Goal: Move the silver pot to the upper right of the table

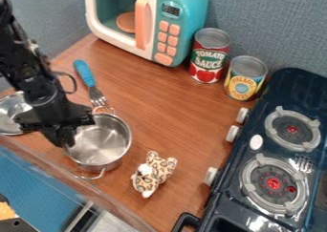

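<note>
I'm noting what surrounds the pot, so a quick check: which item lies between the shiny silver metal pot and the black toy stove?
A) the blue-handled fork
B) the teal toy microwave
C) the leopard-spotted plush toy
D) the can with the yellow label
C: the leopard-spotted plush toy lies on the brown wooden table, with the silver pot on one side and the black toy stove on the other.

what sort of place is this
Most likely a toy kitchen play set: a small stove with burners, a teal toy microwave and a silver pot on a wood-look counter.
</note>
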Motion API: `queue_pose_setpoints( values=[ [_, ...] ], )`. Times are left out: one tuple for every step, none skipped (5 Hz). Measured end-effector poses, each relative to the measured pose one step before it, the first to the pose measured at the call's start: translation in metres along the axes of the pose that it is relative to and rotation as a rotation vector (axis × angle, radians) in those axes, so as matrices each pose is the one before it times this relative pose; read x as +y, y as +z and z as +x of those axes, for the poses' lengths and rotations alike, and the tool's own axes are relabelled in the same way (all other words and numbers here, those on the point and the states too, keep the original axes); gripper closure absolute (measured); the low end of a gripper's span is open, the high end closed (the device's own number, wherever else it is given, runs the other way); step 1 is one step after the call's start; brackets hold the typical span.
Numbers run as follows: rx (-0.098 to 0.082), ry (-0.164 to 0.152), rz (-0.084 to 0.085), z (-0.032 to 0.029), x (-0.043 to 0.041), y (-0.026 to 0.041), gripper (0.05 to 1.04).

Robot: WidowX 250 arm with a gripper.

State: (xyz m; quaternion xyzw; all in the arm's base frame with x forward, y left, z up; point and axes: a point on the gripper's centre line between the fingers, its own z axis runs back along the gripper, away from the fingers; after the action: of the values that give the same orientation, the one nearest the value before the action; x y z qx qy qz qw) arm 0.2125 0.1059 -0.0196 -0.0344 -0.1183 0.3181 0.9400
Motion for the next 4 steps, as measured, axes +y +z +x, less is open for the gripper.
queue_pose_setpoints(
  values=[
    [-0.0024, -0.0081, 0.0245, 0.0021, -0.00021, 0.0006, 1.02],
    [0.0237, 0.0218, -0.0095, -0.00265, -0.00173, 0.00039, 1.028],
    [-0.0202, 0.0142, -0.04, 0.00433, -0.00519, 0.01544, 1.029],
    [-0.0088, 0.0228, -0.0626, 0.00601, -0.00732, 0.01533, 1.029]
  ],
)
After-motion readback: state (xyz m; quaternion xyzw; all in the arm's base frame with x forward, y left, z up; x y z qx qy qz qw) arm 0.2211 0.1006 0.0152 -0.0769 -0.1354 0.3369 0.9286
